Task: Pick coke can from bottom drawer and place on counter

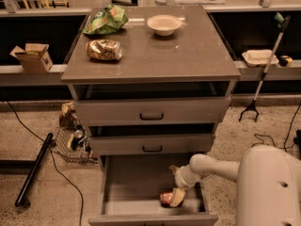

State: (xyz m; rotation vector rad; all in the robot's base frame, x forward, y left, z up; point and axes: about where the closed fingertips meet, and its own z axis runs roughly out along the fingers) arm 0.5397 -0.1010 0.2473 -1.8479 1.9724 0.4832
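Well, we see the coke can [164, 198] lying on its side on the floor of the bottom drawer [134, 182], close to the front wall and toward the right. The drawer is pulled far out, and for this reason the arm [211, 166] can reach down into it from above. The gripper [175, 197] is low inside the drawer, right against the can. It is apart, not yet clamped on the can. The arm bends in from the right because the robot's body [270, 187] stands on that side. We judge that the step in hand is the grasp, and the lift is not yet done. On the counter [188, 55], the green chip bag [106, 20], the gold snack bag [104, 50] and a bowl [164, 25] sit at the back and left, so the bare right part seems to us the natural place for the can.
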